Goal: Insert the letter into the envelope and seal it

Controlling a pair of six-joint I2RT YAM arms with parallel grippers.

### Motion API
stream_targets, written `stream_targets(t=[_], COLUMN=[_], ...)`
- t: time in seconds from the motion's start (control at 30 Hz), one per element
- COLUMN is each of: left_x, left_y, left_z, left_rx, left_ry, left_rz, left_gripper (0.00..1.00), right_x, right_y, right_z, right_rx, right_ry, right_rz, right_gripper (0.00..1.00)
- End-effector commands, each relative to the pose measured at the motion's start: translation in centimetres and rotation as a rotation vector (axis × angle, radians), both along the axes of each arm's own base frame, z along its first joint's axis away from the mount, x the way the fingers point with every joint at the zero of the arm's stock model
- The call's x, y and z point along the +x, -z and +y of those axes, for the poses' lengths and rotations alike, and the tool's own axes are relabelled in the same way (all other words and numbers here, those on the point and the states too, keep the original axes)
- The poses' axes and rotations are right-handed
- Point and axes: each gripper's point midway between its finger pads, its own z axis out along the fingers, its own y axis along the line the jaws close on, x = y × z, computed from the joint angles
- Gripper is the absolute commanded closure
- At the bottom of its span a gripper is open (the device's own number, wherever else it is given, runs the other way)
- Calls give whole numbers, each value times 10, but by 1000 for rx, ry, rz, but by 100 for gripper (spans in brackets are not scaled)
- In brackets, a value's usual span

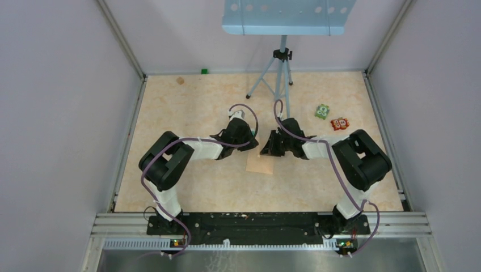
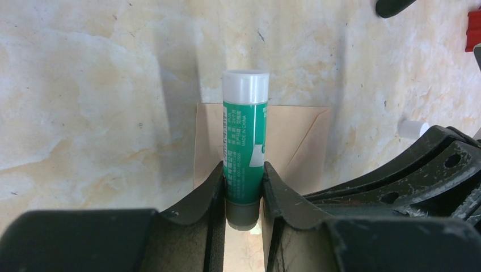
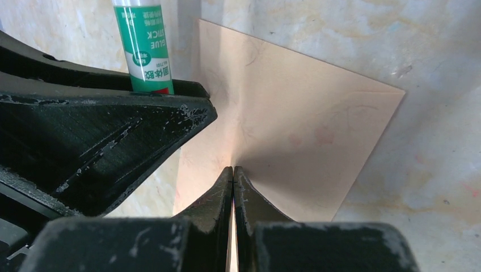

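Observation:
The pinkish-tan envelope (image 1: 260, 165) lies flat on the table between the two arms; it also shows in the left wrist view (image 2: 295, 141) and the right wrist view (image 3: 306, 124). My left gripper (image 1: 251, 137) is shut on a green glue stick (image 2: 245, 147) with a white cap, held over the envelope's far edge. The stick also shows in the right wrist view (image 3: 144, 48). My right gripper (image 1: 266, 149) is shut, and its fingertips (image 3: 233, 170) rest on the flat envelope. The letter is not in view.
A tripod (image 1: 278, 73) stands at the back centre under a blue perforated plate. A green toy (image 1: 323, 111) and a red toy (image 1: 340, 123) lie at the right rear. A small white piece (image 2: 413, 128) lies beside the envelope. Walls close in both sides.

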Motion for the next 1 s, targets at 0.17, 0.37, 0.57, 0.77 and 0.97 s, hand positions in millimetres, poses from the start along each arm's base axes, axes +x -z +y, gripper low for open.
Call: stream_targets(t=[0.17,0.37,0.57,0.77,0.97], left_x=[-16,-16,-16,-17,-16], left_y=[42,44,44,45,44], left_z=[22,22,24,25,25], left_rx=[111,111,112,110,109], left_ry=[-16,-12,-14,-13,-9], left_rz=[100,105,104,107,104], left_gripper=[100,100,100,100,100], right_x=[-10,-15,-20,-25,-29], right_y=[-10,-8,-7,-3,-2], right_z=[4,2,4,2,-3], right_rx=[-2,-19,-34,-62,-66], right_ry=[-27,-30,-44,-46,-27], right_rz=[-42,-40,-40,-33,-24], right_gripper=[100,100,100,100,100])
